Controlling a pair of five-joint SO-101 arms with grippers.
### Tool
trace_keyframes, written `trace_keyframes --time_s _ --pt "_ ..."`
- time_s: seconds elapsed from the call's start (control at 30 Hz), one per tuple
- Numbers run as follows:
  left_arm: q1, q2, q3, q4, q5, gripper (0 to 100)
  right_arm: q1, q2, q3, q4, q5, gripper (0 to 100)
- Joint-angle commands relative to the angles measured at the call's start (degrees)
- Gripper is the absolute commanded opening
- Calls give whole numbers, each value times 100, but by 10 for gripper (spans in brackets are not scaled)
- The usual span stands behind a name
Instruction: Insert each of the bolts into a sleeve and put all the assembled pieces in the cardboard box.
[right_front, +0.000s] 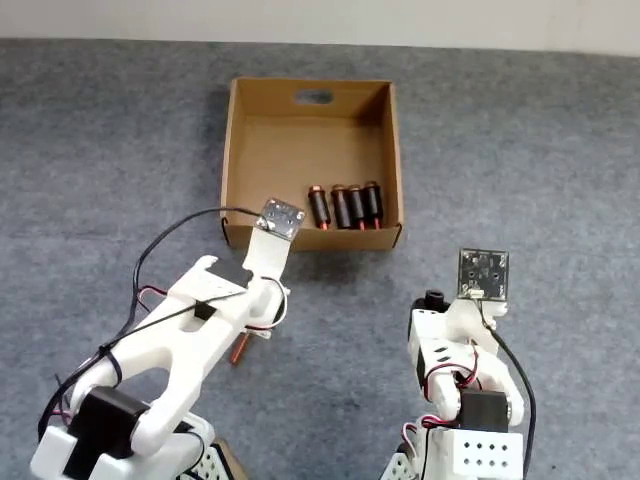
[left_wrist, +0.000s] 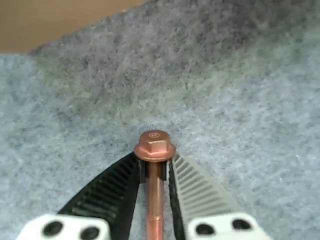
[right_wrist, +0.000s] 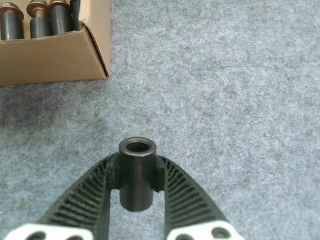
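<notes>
— Copper-coloured bolt (left_wrist: 155, 150), flanged hex head, slim smooth shank: where is it?
— Pinched in the left gripper (left_wrist: 155, 164), whose fingers are closed on the shank just under the head, over the grey carpet (left_wrist: 240, 100).
— And the sleeve (right_wrist: 136, 175)?
— A short black tube with its open bore facing up. The right gripper (right_wrist: 136, 164) is closed around it.
— The cardboard box (right_front: 235, 150)?
— Ahead of the arms, open-topped, with four finished pieces (right_front: 345, 207) side by side against its near wall.
</notes>
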Motion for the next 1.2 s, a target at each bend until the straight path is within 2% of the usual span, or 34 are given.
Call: trace_keyframes --time_s 0.0,0.1,0.2,0.43,0.8,0.9,1.17 --pt "-48 -136 -13 -97 0 20 31 -66 -31 22 -9 6" --pt "-48 -154 -13 -53 0 20 31 -66 -31 22 -9 6" --pt "-57 -224 -180 316 0 20 31 -66 -31 22 -9 6" --pt "-84 -1051 -1051 1732 0 20 31 -66 -31 4 -9 6" --pt "-75 -3020 -804 1820 -9 20 -22 -75 -303 -312 -18 6" --pt "-84 -3670 -796 1538 -9 20 -356 -75 -321 -716 -9 7" --pt "-48 -5411 -110 -563 -9 20 -2026 -75 -259 -2097 -9 7"
